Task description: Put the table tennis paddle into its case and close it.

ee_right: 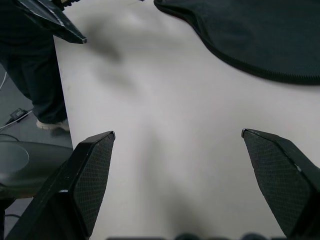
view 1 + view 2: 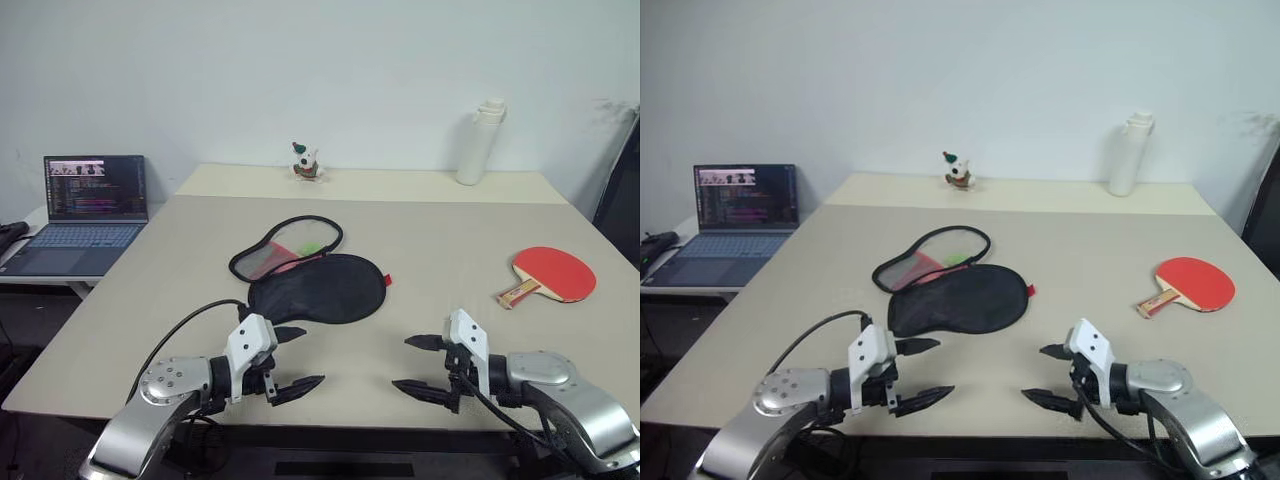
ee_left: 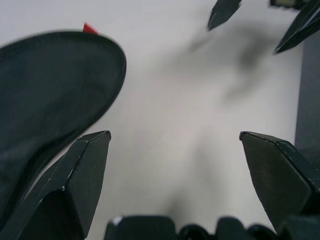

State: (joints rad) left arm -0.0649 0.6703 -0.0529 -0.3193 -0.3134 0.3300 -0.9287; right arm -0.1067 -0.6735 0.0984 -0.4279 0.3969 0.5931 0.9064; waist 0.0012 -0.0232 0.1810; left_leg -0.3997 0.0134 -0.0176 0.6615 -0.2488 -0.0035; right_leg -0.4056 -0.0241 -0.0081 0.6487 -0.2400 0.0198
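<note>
While one table tennis paddle (image 2: 553,273) lies red face up at the table's (image 2: 440,240) right side, one case (image 2: 312,278) lies unzipped mid-table, well apart.
Two grippers hover over the near edge: left gripper (image 2: 295,358) and right gripper (image 2: 423,364), both spread wide, empty. Far edge: one white bottle (image 2: 480,142), one small figurine (image 2: 306,161). One laptop (image 2: 85,212) on the side desk.

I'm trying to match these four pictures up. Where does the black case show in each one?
Left eye view: the case lies mid-table, opened, ahead of both grippers.
Right eye view: same spot, centre of the table.
Left wrist view: its black face beside that gripper's finger.
Right wrist view: its zipped edge across the table.
Shared landmark in the first three: the case's small red tab, at its edge.
</note>
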